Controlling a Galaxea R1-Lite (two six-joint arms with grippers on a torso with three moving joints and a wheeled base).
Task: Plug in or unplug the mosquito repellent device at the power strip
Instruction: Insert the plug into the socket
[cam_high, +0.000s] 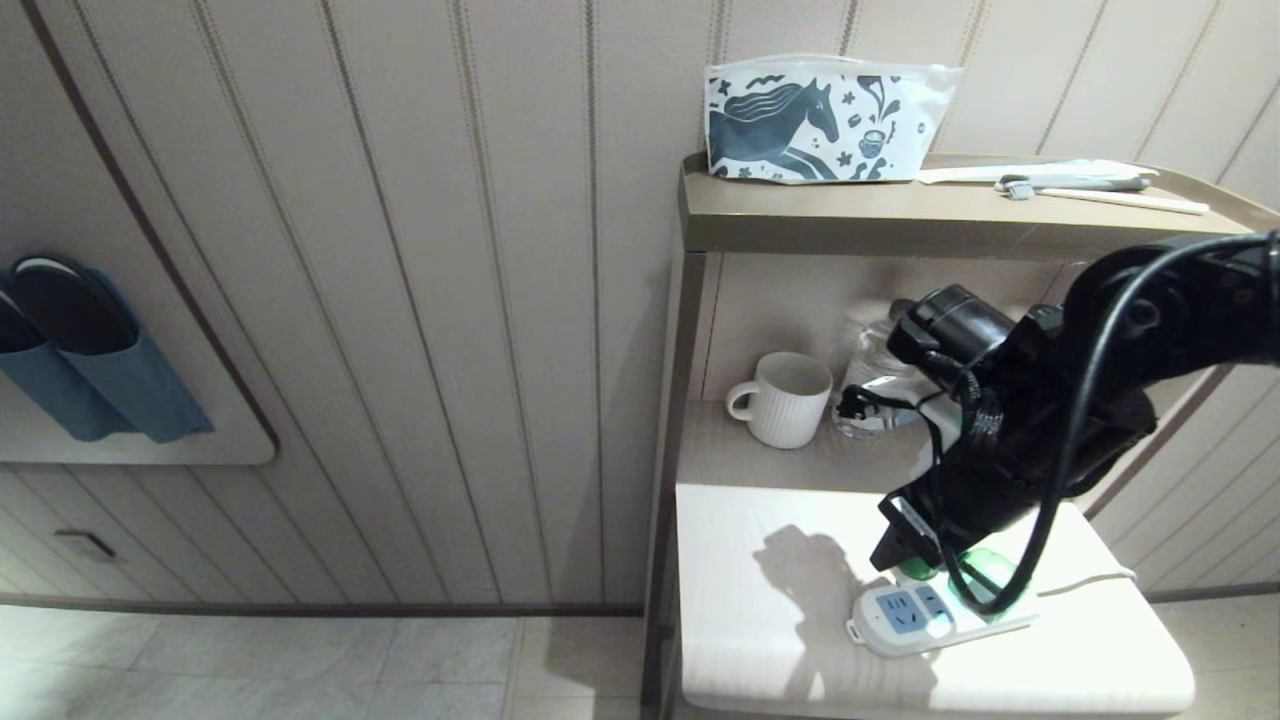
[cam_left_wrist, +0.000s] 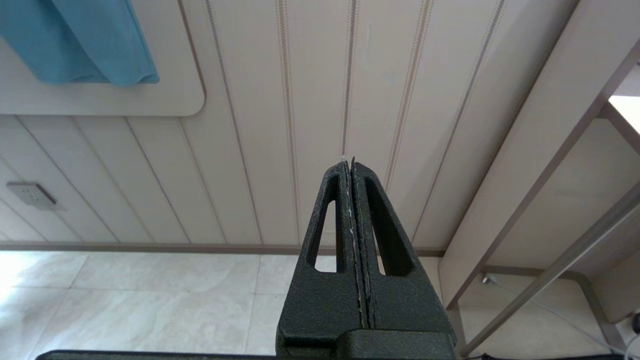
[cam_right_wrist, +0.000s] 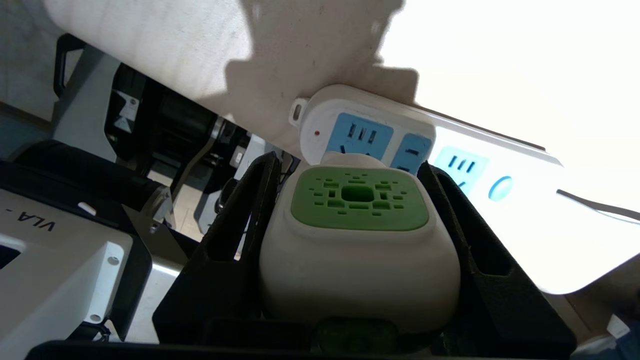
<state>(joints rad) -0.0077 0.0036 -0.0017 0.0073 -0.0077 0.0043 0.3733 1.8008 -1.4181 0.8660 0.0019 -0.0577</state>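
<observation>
The right gripper (cam_right_wrist: 350, 200) is clamped on the mosquito repellent device (cam_right_wrist: 357, 240), one black finger pressed against each side of its white head, with the green vented patch facing the wrist camera. From the head view the right arm reaches in from the right and angles down over the near end of the white tabletop (cam_high: 760, 560), and the device's translucent green bottle (cam_high: 985, 575) peeks out below the gripper (cam_high: 925, 560).

The power strip (cam_high: 905, 618) lies flat on the tabletop near its front edge, light-blue socket faces up, its thin white cord (cam_high: 1090, 580) trailing off to the right. The device sits just above the strip, over the sockets behind the first one; whether its prongs are seated in a socket cannot be told.

The left gripper (cam_left_wrist: 352, 165) is closed on nothing, fingers pressed together, hanging parked before the panelled wall and the tiled floor.

On the shelf behind the tabletop stand a white ribbed mug (cam_high: 785, 398) and a clear glass vessel (cam_high: 870, 385); a horse-printed pouch (cam_high: 825, 118) rests on the top shelf.
</observation>
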